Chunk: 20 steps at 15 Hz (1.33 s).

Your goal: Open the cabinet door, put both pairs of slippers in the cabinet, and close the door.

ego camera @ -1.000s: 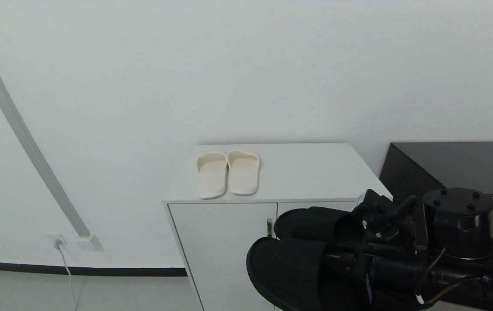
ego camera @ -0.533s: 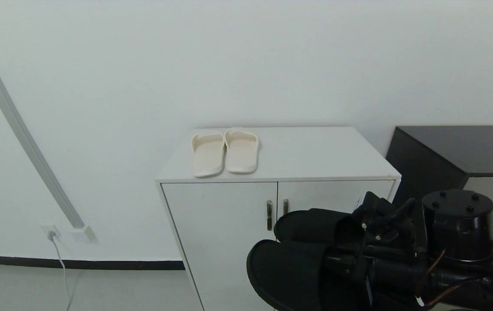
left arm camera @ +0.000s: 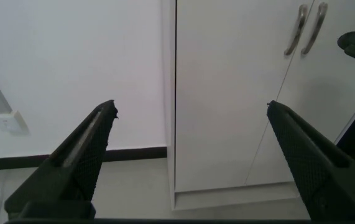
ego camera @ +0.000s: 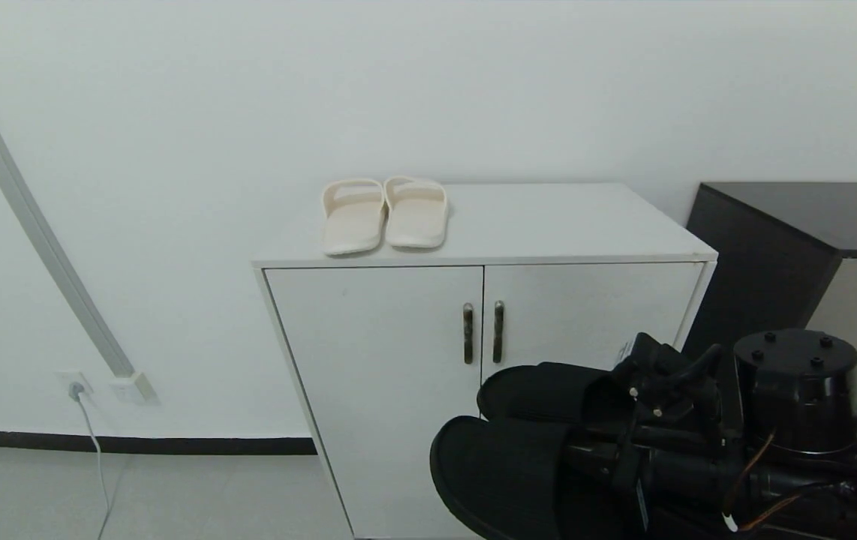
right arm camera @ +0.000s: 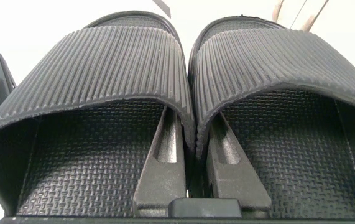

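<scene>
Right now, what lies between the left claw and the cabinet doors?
Nothing. In the left wrist view, the open left claw faces the closed cabinet doors across bare floor.

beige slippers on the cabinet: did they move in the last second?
No. The whole head view shifted, so the camera moved; the beige slippers sit at the same left-front spot on the cabinet top.

Both cabinet (ego camera: 368, 352) doors are found shut; the handles (ego camera: 482, 332) are seen unobstructed. The cabinet's lower right front is screened by the black slippers (ego camera: 518, 457); its right flank is closed off by a dark unit (ego camera: 762, 277).
</scene>
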Motion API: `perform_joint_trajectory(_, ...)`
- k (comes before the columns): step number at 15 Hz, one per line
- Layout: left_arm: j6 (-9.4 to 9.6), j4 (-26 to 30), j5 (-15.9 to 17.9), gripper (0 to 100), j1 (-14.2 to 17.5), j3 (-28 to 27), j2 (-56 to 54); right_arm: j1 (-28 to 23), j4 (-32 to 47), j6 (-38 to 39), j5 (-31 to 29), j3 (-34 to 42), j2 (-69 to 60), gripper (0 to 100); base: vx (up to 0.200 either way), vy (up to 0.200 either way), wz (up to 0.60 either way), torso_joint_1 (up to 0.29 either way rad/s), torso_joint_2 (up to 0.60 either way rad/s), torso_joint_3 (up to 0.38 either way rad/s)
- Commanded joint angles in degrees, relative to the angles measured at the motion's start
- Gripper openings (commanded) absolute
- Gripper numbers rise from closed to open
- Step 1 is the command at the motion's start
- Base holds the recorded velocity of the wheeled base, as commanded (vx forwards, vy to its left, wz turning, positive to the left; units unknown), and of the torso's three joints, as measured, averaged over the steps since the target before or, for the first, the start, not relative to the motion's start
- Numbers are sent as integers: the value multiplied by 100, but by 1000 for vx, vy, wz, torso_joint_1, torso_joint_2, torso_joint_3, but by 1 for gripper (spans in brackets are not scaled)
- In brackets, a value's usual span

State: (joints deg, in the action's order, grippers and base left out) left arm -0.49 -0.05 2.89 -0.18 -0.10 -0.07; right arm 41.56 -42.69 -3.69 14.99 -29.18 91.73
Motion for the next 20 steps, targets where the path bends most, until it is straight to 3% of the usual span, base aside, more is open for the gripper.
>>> perform_joint_trajectory(1, -4, -4, 1, 100, 1, 1, 7, 1, -2, -9, -5, 9, -15, 0, 0, 0, 0, -159, 491, 315)
perform_joint_trajectory(13, 5, -4, 1, 100, 1, 1, 7, 1, -161, -79, -5, 124, 20, 0, 0, 0, 0, -104, 460, 353)
perform_joint_trajectory(20, 14, -4, 10, 100, 1, 1, 7, 1, -161, -79, 3, 159, 38, 0, 0, 0, 0, 0, 32, 26)
